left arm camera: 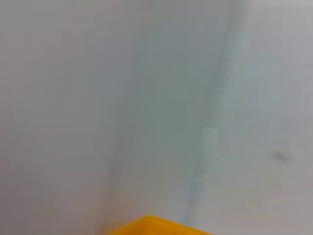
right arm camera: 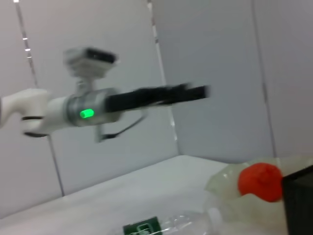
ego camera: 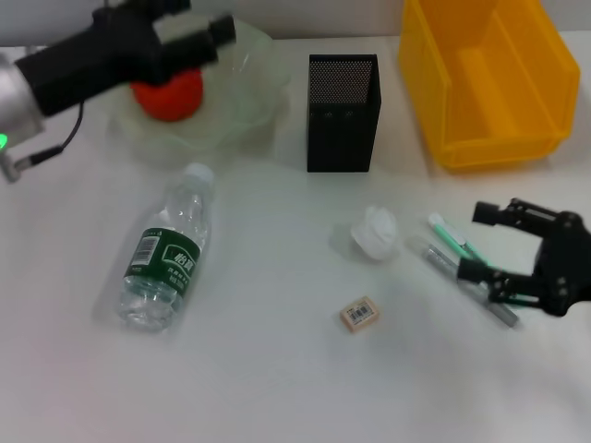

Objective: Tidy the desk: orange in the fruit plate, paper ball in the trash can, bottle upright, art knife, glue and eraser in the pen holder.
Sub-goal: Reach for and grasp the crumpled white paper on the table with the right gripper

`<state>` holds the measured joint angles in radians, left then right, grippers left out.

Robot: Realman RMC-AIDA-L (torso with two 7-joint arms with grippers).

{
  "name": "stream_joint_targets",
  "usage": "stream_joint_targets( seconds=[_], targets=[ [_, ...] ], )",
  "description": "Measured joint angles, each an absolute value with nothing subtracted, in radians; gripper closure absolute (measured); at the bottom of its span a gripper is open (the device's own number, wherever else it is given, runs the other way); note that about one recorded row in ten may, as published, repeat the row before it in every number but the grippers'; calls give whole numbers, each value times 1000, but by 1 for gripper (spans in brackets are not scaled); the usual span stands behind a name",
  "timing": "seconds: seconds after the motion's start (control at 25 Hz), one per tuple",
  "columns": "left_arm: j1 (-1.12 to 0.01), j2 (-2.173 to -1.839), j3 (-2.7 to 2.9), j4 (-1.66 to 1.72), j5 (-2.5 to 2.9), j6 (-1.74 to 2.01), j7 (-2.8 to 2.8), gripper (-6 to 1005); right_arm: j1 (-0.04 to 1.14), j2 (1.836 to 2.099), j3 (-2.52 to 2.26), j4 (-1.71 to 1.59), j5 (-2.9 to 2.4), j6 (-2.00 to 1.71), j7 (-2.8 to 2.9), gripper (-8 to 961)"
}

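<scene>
The orange (ego camera: 166, 97) lies in the pale-green fruit plate (ego camera: 242, 115) at the back left; both also show in the right wrist view, the orange (right arm camera: 261, 181) and the plate (right arm camera: 222, 188). My left gripper (ego camera: 199, 32) moves fast through the air, well above the orange, open and empty. The bottle (ego camera: 166, 258) lies on its side at the front left. The black mesh pen holder (ego camera: 342, 111) stands at the back centre. The white paper ball (ego camera: 374, 231) and the eraser (ego camera: 360, 315) lie in the middle. My right gripper (ego camera: 482, 245) is open, low over a green-and-white stick (ego camera: 451, 236) and a grey stick (ego camera: 445, 265).
The yellow trash can (ego camera: 489, 78) stands at the back right; its edge shows in the left wrist view (left arm camera: 156, 226). The right wrist view shows my left arm (right arm camera: 98, 105) in the air, the bottle's label (right arm camera: 142, 228) and the pen holder's corner (right arm camera: 301, 200).
</scene>
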<state>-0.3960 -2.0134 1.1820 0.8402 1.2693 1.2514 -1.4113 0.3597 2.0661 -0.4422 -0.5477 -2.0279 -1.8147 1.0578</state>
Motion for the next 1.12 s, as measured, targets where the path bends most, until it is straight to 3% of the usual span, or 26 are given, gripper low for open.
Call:
stream_joint_targets(
  seconds=[0.16,0.24,0.48,0.8,0.92,1.08,1.12],
  targets=[
    [-365,-1961,1172,850,1452,1554,-1398,163,360,2055,-414,-627,-2027,-1825,1165,197],
    [-367,-1959,1172,845,1496,1588,-1395,163,366,2055,-421,-724,-2029,-1841,1278,199],
    [-384,-1993,1127,785,1695,1641,-1391,162,466,2056,-635,-1258,-2146,-1913,1876,205],
    [-381,-2001,1058,715,1700,1695,-1329,163,672,2031,-864,-1386,-2434,-1946,2209,213],
    [-376,-1997,1053,716,1700,1729,-1324,163,746,2041,-958,-1365,-2519,-1934,2271,216],
    [-369,-1987,1042,715,1700,1750,-1323,163,814,2083,-1086,-1315,-2662,-1846,2312,220],
    [-369,-1987,1042,715,1700,1750,-1323,163,814,2083,-1086,-1315,-2662,-1846,2312,221]
  ],
)
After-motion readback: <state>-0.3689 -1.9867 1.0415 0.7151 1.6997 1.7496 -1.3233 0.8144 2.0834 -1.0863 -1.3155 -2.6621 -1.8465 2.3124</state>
